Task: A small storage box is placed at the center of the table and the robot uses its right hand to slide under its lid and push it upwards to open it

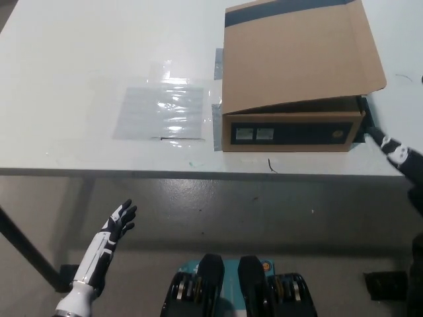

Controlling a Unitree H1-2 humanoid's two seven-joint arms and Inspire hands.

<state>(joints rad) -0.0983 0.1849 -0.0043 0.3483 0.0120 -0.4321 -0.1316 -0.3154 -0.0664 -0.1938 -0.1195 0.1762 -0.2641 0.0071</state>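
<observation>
A brown cardboard storage box (291, 132) with a black front panel stands on the white table (79, 59), right of centre. Its lid (301, 56) is raised a little at the front, leaving a narrow gap above the box's front edge. My black right hand (398, 157) reaches in at the right edge of the picture, its fingertip close to the box's front right corner; most of the hand is cut off by the frame. My white left hand (119, 222) rests low at the lower left, below the table's front edge, fingers apart and holding nothing.
A clear plastic sheet (164, 109) lies flat on the table left of the box. A small dark mark (271, 165) sits by the table's front edge. Grey floor lies in front of the table.
</observation>
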